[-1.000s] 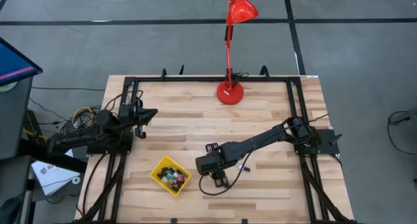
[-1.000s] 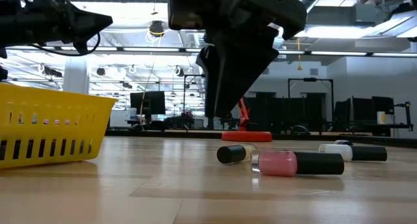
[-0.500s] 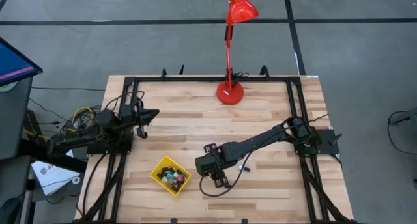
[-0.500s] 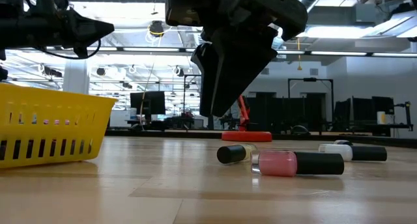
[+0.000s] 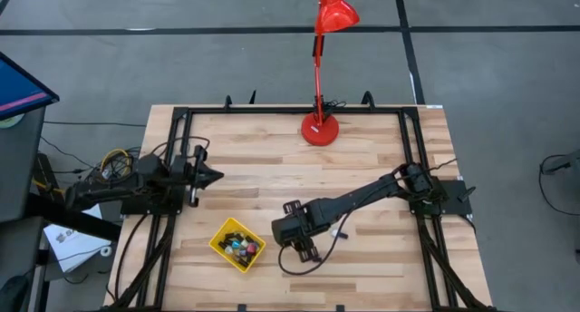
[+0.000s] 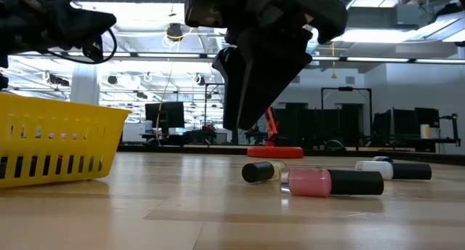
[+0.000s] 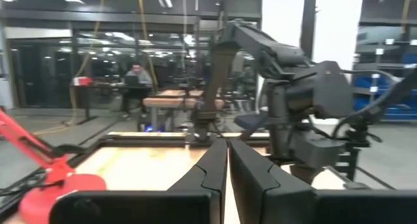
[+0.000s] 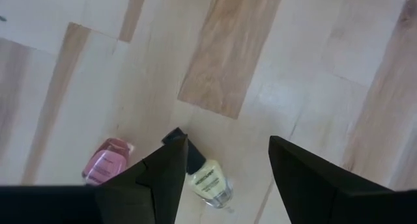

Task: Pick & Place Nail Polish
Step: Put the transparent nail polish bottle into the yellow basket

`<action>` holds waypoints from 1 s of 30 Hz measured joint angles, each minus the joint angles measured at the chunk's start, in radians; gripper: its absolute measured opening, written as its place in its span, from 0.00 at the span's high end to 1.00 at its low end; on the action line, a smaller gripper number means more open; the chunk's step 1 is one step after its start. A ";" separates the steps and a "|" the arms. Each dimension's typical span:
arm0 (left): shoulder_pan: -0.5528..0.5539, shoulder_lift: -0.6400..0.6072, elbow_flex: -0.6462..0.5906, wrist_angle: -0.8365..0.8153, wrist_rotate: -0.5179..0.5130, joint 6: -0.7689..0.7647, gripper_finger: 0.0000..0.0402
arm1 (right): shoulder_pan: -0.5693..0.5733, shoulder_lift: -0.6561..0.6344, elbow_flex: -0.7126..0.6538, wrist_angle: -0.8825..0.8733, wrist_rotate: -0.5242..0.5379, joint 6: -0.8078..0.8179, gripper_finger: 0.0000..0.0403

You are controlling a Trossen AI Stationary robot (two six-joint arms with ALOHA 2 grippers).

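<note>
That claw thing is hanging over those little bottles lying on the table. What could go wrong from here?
The pale yellow bottle and pink bottle lie close together, so the open right tool coming down might nudge one while taking the other. Both lie on their sides and could roll. A third bottle lies nearby too.

Three small glass nail polish bottles lie on their sides on the wooden tabletop. The pink bottle with a black cap (image 6: pixel 330 182) lies nearest the low camera. The pale yellow-green bottle with a black cap (image 6: pixel 263 171) lies just beside it, farther back. A white bottle with a black cap (image 6: pixel 394 170) lies apart. Further small bottles of mixed colours (image 5: pixel 241 248) rest inside the yellow tray.
</note>
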 joint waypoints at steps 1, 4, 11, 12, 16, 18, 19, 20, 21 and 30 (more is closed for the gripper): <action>-0.009 0.000 0.000 0.002 0.000 0.000 0.97 | 0.002 0.000 0.000 0.000 -0.002 -0.006 0.49; -0.022 0.000 0.000 0.003 0.000 0.000 0.97 | 0.004 0.000 0.000 0.000 -0.005 -0.016 0.48; -0.021 0.000 0.000 0.006 0.000 0.000 0.97 | -0.007 0.000 0.000 0.003 -0.005 -0.011 0.49; -0.021 0.000 0.000 0.006 0.000 0.000 0.97 | -0.008 0.000 0.000 0.003 -0.004 -0.011 0.49; -0.021 0.010 0.000 0.010 -0.002 0.000 0.97 | -0.006 0.000 0.000 0.002 -0.003 -0.008 0.49; -0.021 0.015 0.000 0.008 -0.002 0.000 0.97 | -0.006 0.000 0.000 0.000 -0.003 -0.008 0.49; -0.021 0.015 0.000 0.006 -0.002 0.000 0.97 | -0.006 0.000 0.000 0.001 -0.004 -0.010 0.49; -0.021 0.013 0.000 0.000 -0.002 0.000 0.97 | -0.005 0.000 0.000 0.001 -0.006 -0.015 0.50; -0.021 0.004 0.000 -0.021 -0.003 0.000 0.97 | -0.005 0.000 0.000 0.001 -0.008 -0.021 0.50; -0.033 0.000 0.001 -0.170 -0.114 0.000 0.97 | -0.006 0.000 0.000 0.025 -0.017 -0.064 0.48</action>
